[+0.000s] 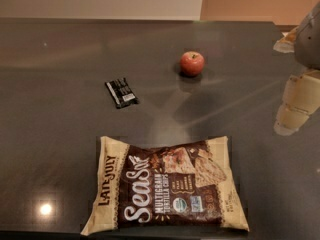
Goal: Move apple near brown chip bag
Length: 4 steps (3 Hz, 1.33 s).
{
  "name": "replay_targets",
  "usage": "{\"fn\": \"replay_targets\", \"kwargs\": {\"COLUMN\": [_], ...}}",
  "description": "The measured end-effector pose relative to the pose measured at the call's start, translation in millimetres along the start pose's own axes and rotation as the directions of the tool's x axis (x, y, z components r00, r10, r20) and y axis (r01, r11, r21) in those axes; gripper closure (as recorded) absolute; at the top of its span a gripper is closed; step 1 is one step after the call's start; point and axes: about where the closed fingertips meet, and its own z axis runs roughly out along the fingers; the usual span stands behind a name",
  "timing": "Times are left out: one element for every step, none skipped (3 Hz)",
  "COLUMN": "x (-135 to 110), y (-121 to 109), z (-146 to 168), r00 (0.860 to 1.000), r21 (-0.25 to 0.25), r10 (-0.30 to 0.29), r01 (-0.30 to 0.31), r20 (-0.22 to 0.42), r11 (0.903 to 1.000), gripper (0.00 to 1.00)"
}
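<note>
Gripper (296, 106) at three o'clock, open or closed unclear, apple (192, 63) at one o'clock, brown chip bag (165, 186) at six, on worktop (60, 109)

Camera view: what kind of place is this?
Probably a kitchen counter: a dark glossy countertop holds a chip bag, an apple and a snack wrapper. The gripper hangs at the right edge.

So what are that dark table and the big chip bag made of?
The table looks like polished stone or laminate: its dark surface shows a bright spot of reflected light and mirrors the apple. The chip bag looks like thin printed plastic film, slightly shiny, with wrinkles and crimped edges. The gripper hangs at the right edge, apart from the bag.
</note>
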Motion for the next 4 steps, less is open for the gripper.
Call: {"fn": "replay_targets", "kwargs": {"x": [-2,-17,-34,-53], "y": [-1,-15,-42,-73], "z": [-2,3,14,33], "r00": [1.0,0.999,0.997,0.995], "r21": [-0.004,-0.025,-0.034,-0.045], "r10": [-0.004,-0.046,-0.065,-0.056], "r01": [0.004,0.047,0.066,0.06], "r20": [0.006,0.017,0.042,0.087], "r11": [1.0,0.9986,0.9972,0.9972], "gripper": [0.0,0.0,0.0,0.0]}}
